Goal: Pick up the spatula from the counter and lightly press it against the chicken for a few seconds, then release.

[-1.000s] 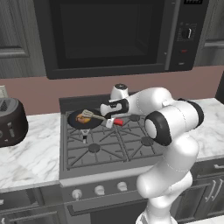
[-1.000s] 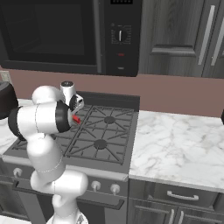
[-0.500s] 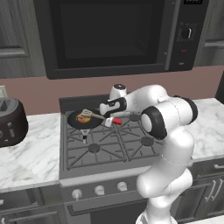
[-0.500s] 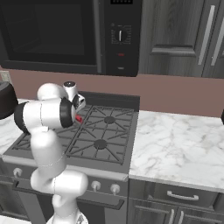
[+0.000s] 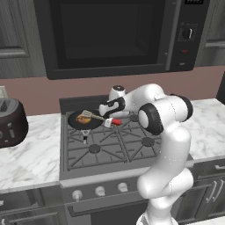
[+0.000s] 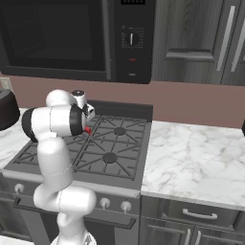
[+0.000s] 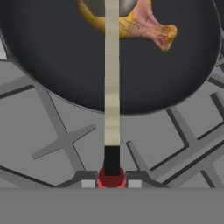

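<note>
Arm [image 5: 145,94] reaching low over the grey gas stove [image 5: 94,149], its dark two-finger gripper [image 5: 109,123] is clenched on the handle end of a red-handled spatula with a pale flat shaft [image 5: 94,117]. Seen from the hand's camera, the gripper [image 7: 111,183] pinches the red grip from both sides. The spatula [image 7: 112,87] runs straight out over the rim of a round black frying pan [image 7: 52,57] on the rear left burner. Its far end lies across a golden-brown chicken piece [image 7: 148,22] in the pan; whether it presses down I cannot tell. A dark toaster [image 5: 11,127] stands on the white marble counter [image 5: 30,160] left of the stove.
</note>
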